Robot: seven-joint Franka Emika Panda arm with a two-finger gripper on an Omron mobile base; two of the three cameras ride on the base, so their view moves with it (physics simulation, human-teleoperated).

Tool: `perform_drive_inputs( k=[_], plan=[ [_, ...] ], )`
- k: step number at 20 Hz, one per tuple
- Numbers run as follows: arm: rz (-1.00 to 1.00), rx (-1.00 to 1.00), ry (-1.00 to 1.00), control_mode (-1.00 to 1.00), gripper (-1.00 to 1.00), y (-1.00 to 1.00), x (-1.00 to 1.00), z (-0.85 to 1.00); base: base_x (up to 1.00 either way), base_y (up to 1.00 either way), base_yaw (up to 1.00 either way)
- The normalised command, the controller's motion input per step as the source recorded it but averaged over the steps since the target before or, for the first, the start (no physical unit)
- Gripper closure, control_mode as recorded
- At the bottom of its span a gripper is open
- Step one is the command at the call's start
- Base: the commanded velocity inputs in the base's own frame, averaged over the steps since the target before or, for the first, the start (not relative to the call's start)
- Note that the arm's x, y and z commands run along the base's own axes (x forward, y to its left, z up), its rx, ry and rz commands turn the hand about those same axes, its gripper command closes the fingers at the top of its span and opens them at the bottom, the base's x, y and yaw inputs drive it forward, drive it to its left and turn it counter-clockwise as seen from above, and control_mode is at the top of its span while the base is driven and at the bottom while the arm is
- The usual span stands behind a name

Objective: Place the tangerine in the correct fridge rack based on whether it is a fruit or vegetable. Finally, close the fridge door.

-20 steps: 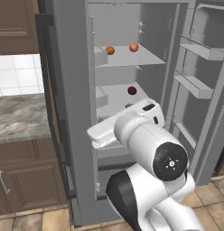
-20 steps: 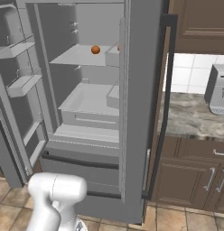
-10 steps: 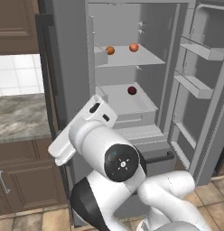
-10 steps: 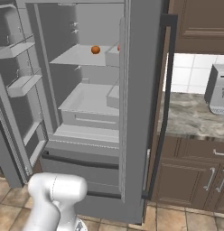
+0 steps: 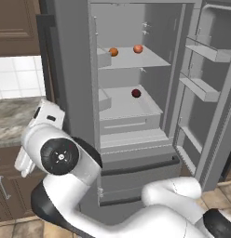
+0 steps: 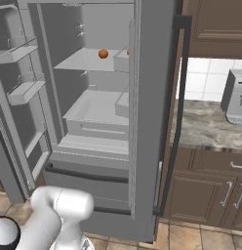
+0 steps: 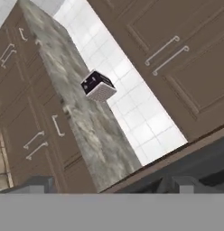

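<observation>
The tangerine point(image 5: 113, 52) sits on the top fridge rack point(image 5: 150, 59), beside a reddish-orange fruit point(image 5: 138, 49). The gripper point(image 5: 25, 162) hangs low to the left by the counter point(image 5: 10, 116), well apart from it; I cannot tell how its jaws stand.
</observation>
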Motion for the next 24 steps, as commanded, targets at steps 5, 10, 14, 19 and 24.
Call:
perform_drive_inputs(
  k=[5, 10, 14, 19, 24],
  plan=[
    [0.04, -0.19, 0.11, -1.00, -1.00, 0.61, 0.83, -0.18, 0.00, 0.00, 0.00],
    [0.00, -0.14, 0.16, -1.00, -1.00, 0.18, 0.98, -0.17, 0.00, 0.00, 0.00],
    [-0.01, -0.14, 0.06, -1.00, -1.00, 0.03, 0.87, -0.22, 0.00, 0.00, 0.00],
    [0.00, -0.06, 0.00, -1.00, -1.00, -0.37, 0.48, -0.18, 0.00, 0.00, 0.00],
    [0.00, 0.00, 0.00, -1.00, -1.00, -0.97, 0.15, -0.12, 0.00, 0.00, 0.00]
  ],
)
